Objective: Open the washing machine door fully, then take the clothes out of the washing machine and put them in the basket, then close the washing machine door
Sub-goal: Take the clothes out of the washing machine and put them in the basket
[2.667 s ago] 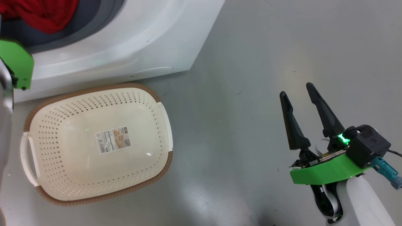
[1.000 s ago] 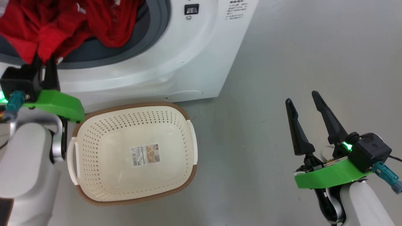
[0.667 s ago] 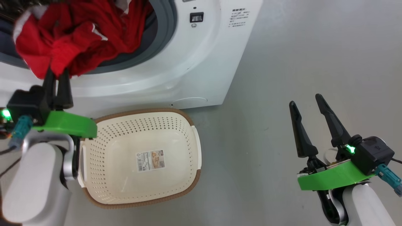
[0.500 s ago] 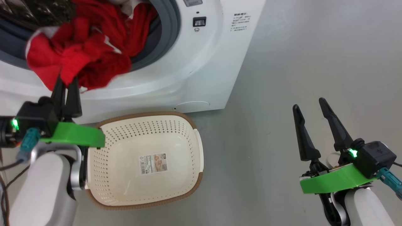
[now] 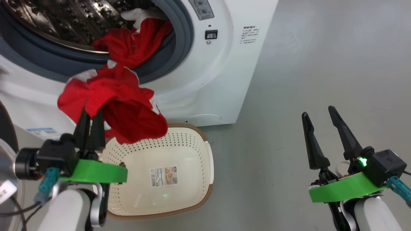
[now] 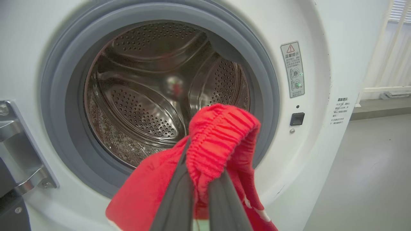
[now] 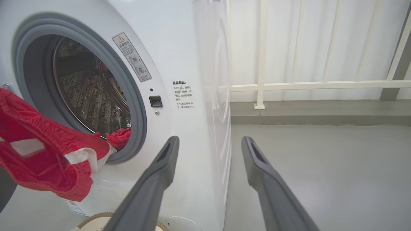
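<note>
Fingers [image 5: 96,134] pressed together, the left tool [image 5: 92,112] pinches a bunch of the clothes [image 5: 122,106], bright red with white trim, outside the mouth of the washing machine [image 5: 218,80]. The held bundle sags over the far-left corner of the basket [image 5: 205,192], hanging above it and partly hiding its rim. More red fabric runs up over the grey seal [image 5: 183,32] into the steel drum [image 6: 144,96], where a white piece lies on top.

The cream basket stands on the grey floor [image 5: 305,57], just in front of the machine, with a sticker [image 5: 163,176] on its bare bottom.

A dark curved edge at the far left of the head view may be the washing machine door [image 5: 5,128], swung wide; too little of it shows to be sure.

The right tool [image 5: 318,111] hovers over bare floor, well apart from the machine and to its right, its fingers spread with nothing between them.
</note>
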{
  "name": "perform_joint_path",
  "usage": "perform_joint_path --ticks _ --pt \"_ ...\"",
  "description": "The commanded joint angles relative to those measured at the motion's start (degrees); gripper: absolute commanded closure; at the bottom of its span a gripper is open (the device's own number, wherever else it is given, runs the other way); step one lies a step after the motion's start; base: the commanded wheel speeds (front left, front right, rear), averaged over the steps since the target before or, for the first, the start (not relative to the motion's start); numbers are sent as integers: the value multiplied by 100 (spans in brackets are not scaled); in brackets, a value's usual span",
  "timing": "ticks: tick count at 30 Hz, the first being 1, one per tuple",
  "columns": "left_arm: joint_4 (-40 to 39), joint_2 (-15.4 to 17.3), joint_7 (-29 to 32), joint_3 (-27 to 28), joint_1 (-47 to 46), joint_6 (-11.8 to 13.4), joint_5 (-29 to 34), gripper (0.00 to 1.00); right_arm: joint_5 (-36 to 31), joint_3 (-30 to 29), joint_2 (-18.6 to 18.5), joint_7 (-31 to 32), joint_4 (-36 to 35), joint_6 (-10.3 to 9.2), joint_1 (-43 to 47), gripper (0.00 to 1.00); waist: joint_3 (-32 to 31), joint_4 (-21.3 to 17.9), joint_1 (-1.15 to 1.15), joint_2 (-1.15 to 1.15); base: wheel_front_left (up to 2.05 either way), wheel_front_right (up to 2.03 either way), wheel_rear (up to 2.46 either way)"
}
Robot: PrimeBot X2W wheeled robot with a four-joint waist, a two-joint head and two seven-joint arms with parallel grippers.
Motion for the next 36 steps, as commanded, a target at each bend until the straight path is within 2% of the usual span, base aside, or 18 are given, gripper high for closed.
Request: perform_joint_path --ticks 1,10,15,29,36 --pt "-264 141 3 166 76 64 -5 100 -15 79 -33 -36 -146 36 82 0 -59 26 0 0 0 0 0" --pt "-587 5 91 -54 393 116 -24 100 -17 61 -33 -36 -193 36 114 0 -69 72 0 0 0 0 0" --pt "-369 -115 101 -212 519 85 -66 100 -30 77 -33 -36 -223 36 103 0 -1 56 0 0 0 0 0" --pt "1460 -539 -54 -462 59 -217 -147 100 -58 131 -33 -36 -260 36 -22 0 359 -34 0 0 0 0 0" --pt "2397 -651 -83 -357 -312 -349 -126 100 -46 174 -33 -36 -250 36 -131 0 623 -137 0 0 0 0 0"
